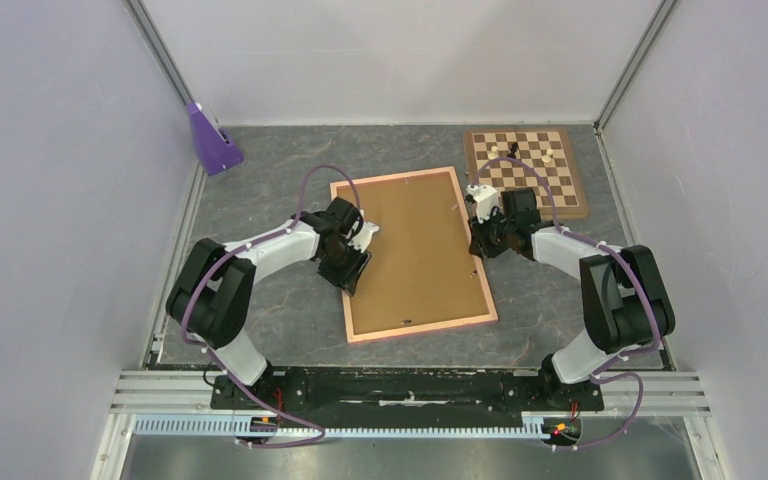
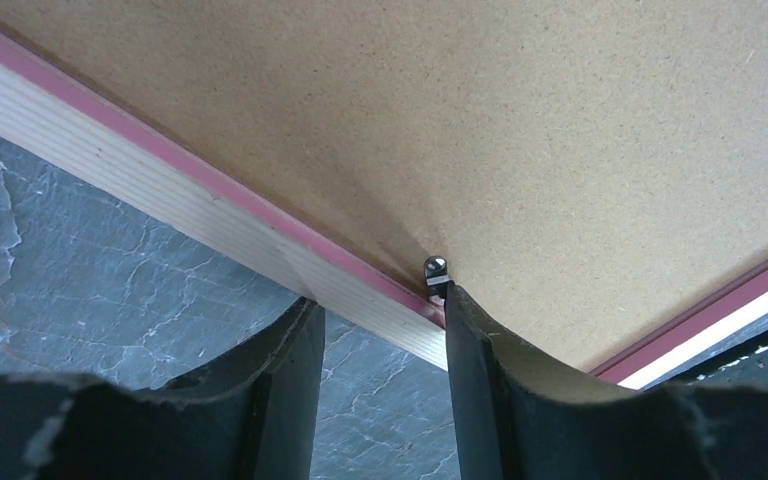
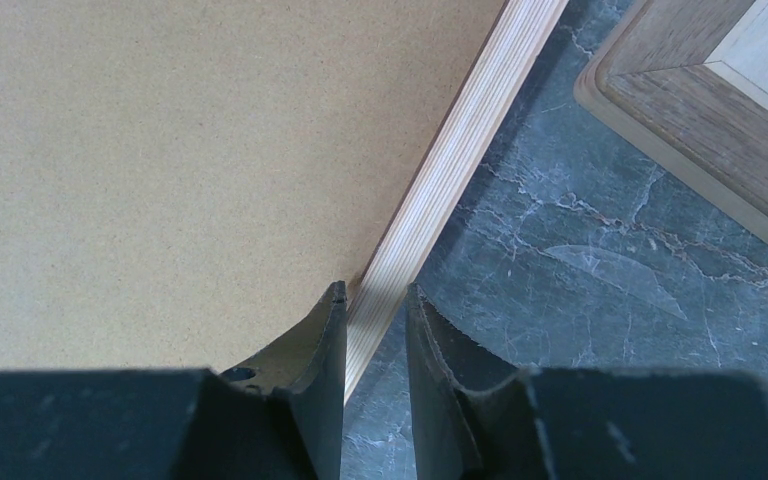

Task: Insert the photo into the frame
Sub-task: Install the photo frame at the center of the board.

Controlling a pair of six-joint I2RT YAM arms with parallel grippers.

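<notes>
The frame (image 1: 422, 329) lies back-up on the table (image 1: 260, 200), with a brown backing board (image 1: 415, 250) set inside it. The left gripper (image 2: 380, 300) straddles its left rail; I cannot tell whether it pinches. The right gripper (image 3: 375, 295) is clenched on the right rail, near the chessboard (image 1: 525, 170).

A: Room right of the right gripper (image 3: 375, 295)?
B: Bare grey marbled tabletop (image 3: 580, 330), then the brown-and-cream wooden chessboard (image 3: 700, 90) blocks.
A: Left gripper (image 2: 380, 300)?
B: Small metal clip (image 2: 436, 268) just ahead, on the pale wooden picture frame (image 2: 160, 195). Table free leftward.
</notes>
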